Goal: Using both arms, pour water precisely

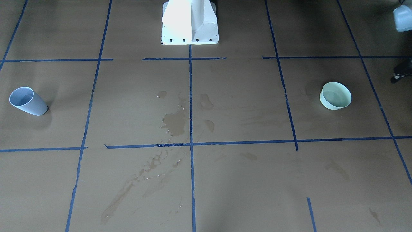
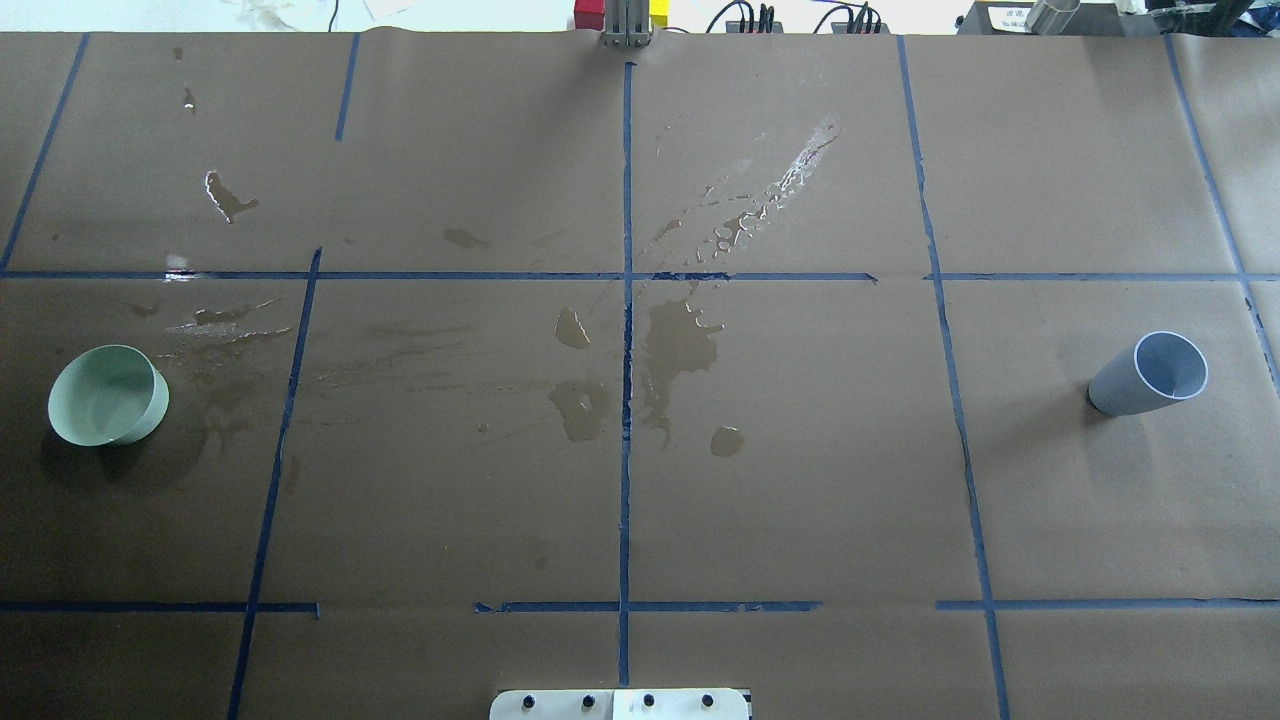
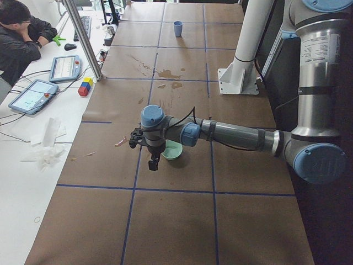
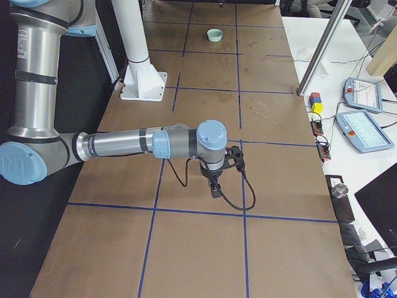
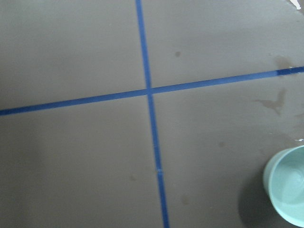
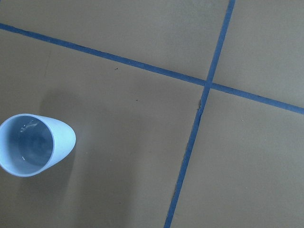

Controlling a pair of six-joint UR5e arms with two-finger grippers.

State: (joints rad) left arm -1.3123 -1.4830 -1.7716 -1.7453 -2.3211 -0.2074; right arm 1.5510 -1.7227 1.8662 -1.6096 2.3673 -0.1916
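closest to the robot, the white pedestal (image 1: 190,22) is bolted to the brown paper-covered table (image 2: 800,480), which is marked into squares with blue tape lines (image 2: 626,450).

from there the left arm (image 3: 237,135) reaches out low and level over the table, wrist turned down. its left gripper (image 3: 154,164) hangs just in front of the pale green bowl (image 2: 105,395) in the side view. you only get those fingers from the table's end, so i cannot tell how wide they stand, but they are well clear of the rim. the right arm (image 4: 124,144) mirrors it on the other side, and the right gripper (image 4: 214,190) points down above bare paper – again seen only side-on, so its finger spacing cannot be told either.

further out, the bowl sits upright on the robot's left, and the blue-grey cup (image 2: 1150,375) stands mouth up on its right, the two well apart with several squares between them. the left wrist camera catches the bowl at its lower right corner. the right wrist camera has the cup at its lower left, where the water (image 6: 26,142) shows only as a faint sheen with a few small glints inside – the level cannot be read.

between the two vessels, dark wet blotches (image 2: 680,340) straddle the centre tape line, with glossy streaks running toward the far edge.

beyond the table's far side are coloured blocks (image 3: 85,87), two teach pendants (image 3: 63,67) and a seated person in black (image 3: 19,38).
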